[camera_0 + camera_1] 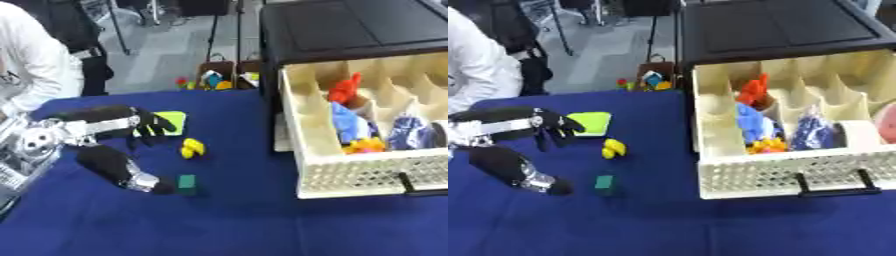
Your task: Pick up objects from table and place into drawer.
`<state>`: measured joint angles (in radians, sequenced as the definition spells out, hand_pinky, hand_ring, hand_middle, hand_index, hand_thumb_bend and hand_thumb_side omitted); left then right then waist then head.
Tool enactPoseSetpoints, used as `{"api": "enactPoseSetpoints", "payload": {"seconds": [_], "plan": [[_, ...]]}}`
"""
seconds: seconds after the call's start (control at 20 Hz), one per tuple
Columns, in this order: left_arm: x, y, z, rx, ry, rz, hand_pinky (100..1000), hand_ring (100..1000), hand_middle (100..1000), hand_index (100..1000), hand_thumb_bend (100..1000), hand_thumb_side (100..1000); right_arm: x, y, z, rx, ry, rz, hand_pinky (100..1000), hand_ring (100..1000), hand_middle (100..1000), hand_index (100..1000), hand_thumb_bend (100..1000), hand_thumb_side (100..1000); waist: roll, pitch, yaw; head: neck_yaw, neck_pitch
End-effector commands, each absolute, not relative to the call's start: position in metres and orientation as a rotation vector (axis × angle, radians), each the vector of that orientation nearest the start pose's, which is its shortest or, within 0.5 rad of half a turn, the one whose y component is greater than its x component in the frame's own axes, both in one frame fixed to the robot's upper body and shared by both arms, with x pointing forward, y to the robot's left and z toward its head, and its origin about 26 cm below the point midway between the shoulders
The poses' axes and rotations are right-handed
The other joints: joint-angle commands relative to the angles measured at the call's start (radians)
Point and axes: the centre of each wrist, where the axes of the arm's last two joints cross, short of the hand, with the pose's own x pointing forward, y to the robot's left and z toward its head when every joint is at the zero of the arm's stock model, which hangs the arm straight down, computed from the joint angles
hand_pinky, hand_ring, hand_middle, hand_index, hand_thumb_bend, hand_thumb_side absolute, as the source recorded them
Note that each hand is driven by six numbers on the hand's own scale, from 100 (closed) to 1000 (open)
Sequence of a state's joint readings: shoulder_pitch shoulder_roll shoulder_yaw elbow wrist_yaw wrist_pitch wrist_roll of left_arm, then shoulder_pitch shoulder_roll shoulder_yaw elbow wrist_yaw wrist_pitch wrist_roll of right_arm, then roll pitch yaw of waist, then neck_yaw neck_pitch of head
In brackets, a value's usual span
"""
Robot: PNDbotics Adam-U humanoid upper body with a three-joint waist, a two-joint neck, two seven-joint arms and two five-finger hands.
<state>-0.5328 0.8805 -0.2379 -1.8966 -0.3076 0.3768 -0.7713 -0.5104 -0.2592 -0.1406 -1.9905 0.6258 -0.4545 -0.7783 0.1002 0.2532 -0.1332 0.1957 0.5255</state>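
A small yellow object (192, 148), its exact shape hard to make out, lies on the table (227, 220), which is covered in a dark blue cloth. It sits near the middle of the table, between the robot's left hand and the drawer. Nearer the viewer lies a small dark green block (186, 183), also on the cloth. A flat lime-green square (173, 121) lies farther back, partly covered by the hand.

The left hand (150, 127), black with a silver-and-black forearm, reaches in from the left and hangs over the near edge of the lime-green square. Its fingers (163, 131) are spread and point downwards, released and holding nothing. They are just left of the yellow object and do not touch it. A second black limb with a silver joint (118, 169) lies lower down, its tip just beside the green block; it belongs to the same left hand.

At the right stands the cream-coloured plastic drawer (785, 175), pulled open from a black cabinet (763, 27), with a perforated front and a black handle (833, 189). Dividers split it into compartments. Inside are an orange-red toy (752, 90), a light blue item (750, 122), a yellow-orange item (768, 145) and a dark blue patterned item (815, 131).
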Motion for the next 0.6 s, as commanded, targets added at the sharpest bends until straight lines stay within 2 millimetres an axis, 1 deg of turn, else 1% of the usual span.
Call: {"api": "enactPoseSetpoints", "payload": {"seconds": [0.05, 0.15, 0.25, 0.35, 0.6], "plan": [[0.326, 0.286, 0.275, 0.522, -1.21, -1.493, 659, 760, 758, 916, 704, 584, 0.311, -0.261, 0.27, 0.882, 2.828, 0.363, 581, 618, 576, 752, 100, 1000, -0.001, -0.018, -0.005, 0.006, 0.002], [0.331, 0.288, 0.271, 0.525, -1.189, -1.491, 659, 757, 747, 903, 685, 582, 0.311, -0.261, 0.27, 0.879, 2.828, 0.363, 581, 618, 576, 752, 100, 1000, 0.0, -0.017, -0.007, 0.006, 0.001], [0.336, 0.29, 0.267, 0.537, -1.16, -1.489, 659, 740, 712, 901, 673, 581, 0.311, -0.261, 0.27, 0.875, 2.829, 0.363, 581, 618, 576, 752, 100, 1000, 0.001, -0.017, -0.01, 0.007, -0.002], [0.34, 0.292, 0.264, 0.556, -1.13, -1.489, 647, 698, 662, 903, 664, 583, 0.311, -0.261, 0.27, 0.872, 2.83, 0.363, 581, 617, 574, 753, 100, 1000, 0.002, -0.016, -0.013, 0.009, -0.004], [0.349, 0.296, 0.258, 0.627, -1.073, -1.514, 658, 710, 687, 901, 658, 584, 0.311, -0.26, 0.271, 0.866, 2.831, 0.366, 582, 618, 570, 754, 100, 1000, 0.004, -0.015, -0.02, 0.013, -0.007]]}}
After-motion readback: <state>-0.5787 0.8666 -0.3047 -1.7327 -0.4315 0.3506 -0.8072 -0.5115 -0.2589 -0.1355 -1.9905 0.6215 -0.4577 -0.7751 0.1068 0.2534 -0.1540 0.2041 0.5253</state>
